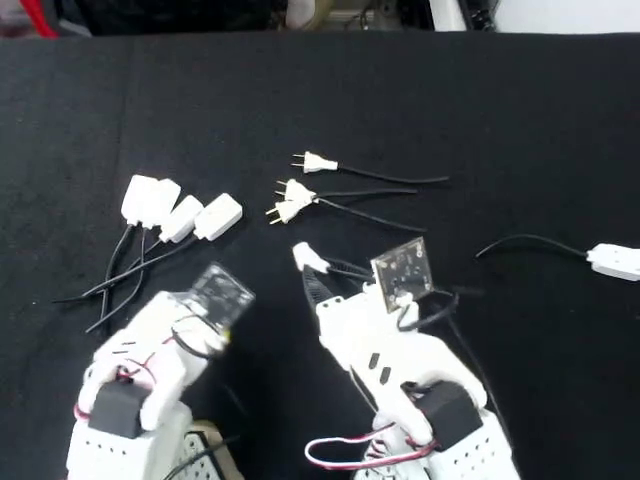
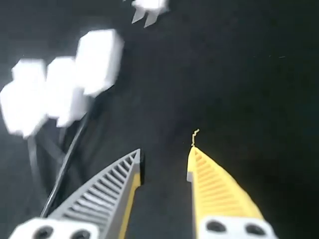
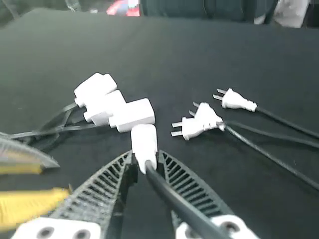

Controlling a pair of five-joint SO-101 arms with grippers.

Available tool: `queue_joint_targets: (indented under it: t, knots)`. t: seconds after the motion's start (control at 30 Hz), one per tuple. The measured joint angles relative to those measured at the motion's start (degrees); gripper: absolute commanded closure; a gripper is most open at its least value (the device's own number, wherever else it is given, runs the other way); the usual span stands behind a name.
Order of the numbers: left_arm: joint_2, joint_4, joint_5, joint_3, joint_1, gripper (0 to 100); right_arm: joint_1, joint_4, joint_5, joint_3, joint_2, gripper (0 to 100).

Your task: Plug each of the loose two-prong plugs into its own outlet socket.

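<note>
Several white outlet sockets [image 1: 180, 212] lie bunched at the left of the black table, their black cords trailing toward the arms; they appear blurred as sockets [image 2: 94, 62] in the left wrist view. Three loose two-prong plugs [image 1: 295, 190] lie at the centre, also seen as plugs [image 3: 199, 122] from the right wrist. My right gripper [image 3: 145, 159] is shut on a white connector [image 3: 144, 139] with a black cord; I cannot tell whether it is a plug or a socket. It sits just below the plugs [image 1: 310, 260]. My left gripper [image 2: 164, 159] is open, empty, near the sockets.
Another white socket [image 1: 614, 260] with a curved black cord lies at the far right edge. The plugs' cords [image 1: 390, 178] run rightward across the middle. The far quarter of the black cloth [image 1: 320, 90] is bare.
</note>
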Motion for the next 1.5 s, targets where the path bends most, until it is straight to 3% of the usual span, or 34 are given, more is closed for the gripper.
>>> queue_joint_targets:
  t: [0.27, 0.57, 1.23, 1.5]
  knots:
    - [0.2, -3.3, -5.7, 9.9, -22.2, 84, 1.8, 9.4, 7.8, -17.0, 26.3, 98.6]
    - [0.2, -3.2, -6.5, 10.4, -34.4, 84, 1.9, 9.1, 10.6, -22.2, 54.5, 98.6]
    - [0.2, -3.2, -6.5, 10.4, -35.3, 84, 1.8, 1.5, 20.7, -14.6, 59.6, 98.6]
    - [0.2, -3.2, -6.5, 10.4, -35.3, 84, -2.0, 1.1, 21.2, -13.8, 59.8, 98.6]
